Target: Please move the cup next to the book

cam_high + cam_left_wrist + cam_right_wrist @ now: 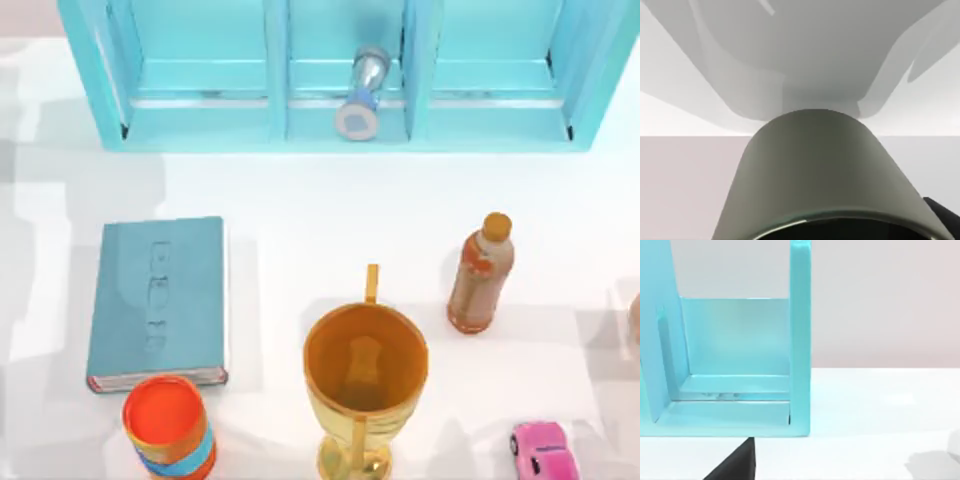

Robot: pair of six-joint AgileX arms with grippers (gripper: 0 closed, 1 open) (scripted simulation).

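The cup [365, 372] is a gold goblet with a stem and a thin handle. It stands upright near the front middle of the table. The book [158, 300], teal-blue with white page edges, lies flat at the left, about a hand's width from the cup. A black part of my right gripper [735, 465] shows in the right wrist view, near the teal shelf's end wall [800, 340]. In the left wrist view a dark corner of my left gripper [942, 212] sits beside a grey rounded body [820, 170], over white table.
An orange can with a blue band [168, 425] stands just in front of the book. A brown bottle [481, 273] stands right of the cup. A pink toy car [544, 450] is at the front right. The teal shelf [210, 125] lines the back, with a small hourglass-like item [361, 95] lying in it.
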